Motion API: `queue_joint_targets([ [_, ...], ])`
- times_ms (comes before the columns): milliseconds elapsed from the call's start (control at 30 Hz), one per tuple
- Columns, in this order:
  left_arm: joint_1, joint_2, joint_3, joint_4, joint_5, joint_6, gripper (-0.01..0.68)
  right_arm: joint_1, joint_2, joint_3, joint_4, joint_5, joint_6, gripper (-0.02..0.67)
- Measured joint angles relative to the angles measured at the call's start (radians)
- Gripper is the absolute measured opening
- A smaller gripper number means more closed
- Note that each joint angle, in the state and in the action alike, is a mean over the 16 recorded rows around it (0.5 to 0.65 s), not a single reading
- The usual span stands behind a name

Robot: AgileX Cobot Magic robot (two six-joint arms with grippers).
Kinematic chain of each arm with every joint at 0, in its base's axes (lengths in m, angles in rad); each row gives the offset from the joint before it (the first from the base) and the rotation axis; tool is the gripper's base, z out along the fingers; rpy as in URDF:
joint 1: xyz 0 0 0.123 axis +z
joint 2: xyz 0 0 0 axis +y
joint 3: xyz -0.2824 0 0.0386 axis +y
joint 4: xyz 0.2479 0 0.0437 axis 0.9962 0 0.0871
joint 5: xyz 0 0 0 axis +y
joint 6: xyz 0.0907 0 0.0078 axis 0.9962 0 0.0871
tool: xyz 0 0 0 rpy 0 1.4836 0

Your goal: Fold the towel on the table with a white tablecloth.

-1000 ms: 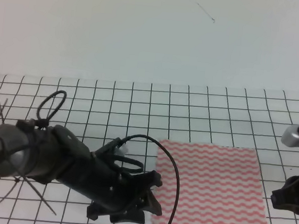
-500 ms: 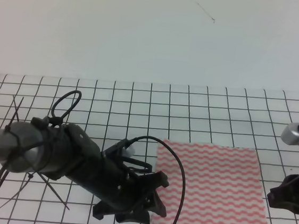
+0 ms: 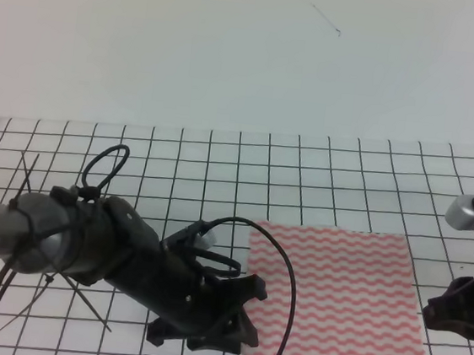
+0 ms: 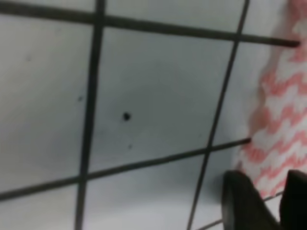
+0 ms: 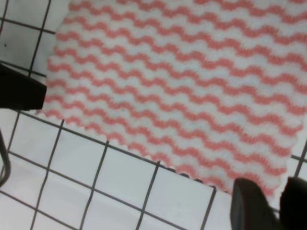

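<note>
2 arms show in the exterior high view. The left gripper [image 3: 234, 321] reaches in low from the left, its dark fingers down at the near-left corner of the towel [image 3: 335, 294]. The towel lies flat and unfolded on the table with a white tablecloth [image 3: 178, 171], right of the middle and toward the near edge. A black cable [image 3: 282, 275] loops from the left arm over the towel's left edge. The right gripper [image 3: 460, 311] sits at the right border of the view, just beside the towel's right edge; only part of it shows here.

In the left wrist view the camera is very close to the cloth. Grid lines cross the white surface, and the towel [image 4: 283, 110] fills the right edge. 2 dark fingertips [image 4: 242, 201] stand at the lower right with a narrow gap between them, right at the towel's corner; I cannot tell whether they pinch the fabric.

In the right wrist view the towel [image 5: 182, 86] fills most of the frame, smooth, with its zigzag-cut edge running along the grid. The right gripper's 2 fingertips [image 5: 249, 203] sit at the bottom right over the towel's near corner, close together; whether cloth is caught between them is unclear. A dark shape [image 5: 21, 91] at the left edge touches the towel's near-left corner.
</note>
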Motion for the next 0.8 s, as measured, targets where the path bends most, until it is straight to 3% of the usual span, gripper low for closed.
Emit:
queue_joint_targets([
  [467,0.0,0.0,0.0,-0.069,0.015,0.098,0.075,0.0,0.0,0.0,-0.007,0.008,-0.004,0.157],
  [800,0.011,-0.002,0.0,-0.204,0.02,0.235,0.006,0.0,0.0,0.0,-0.018,0.012,-0.011,0.157],
])
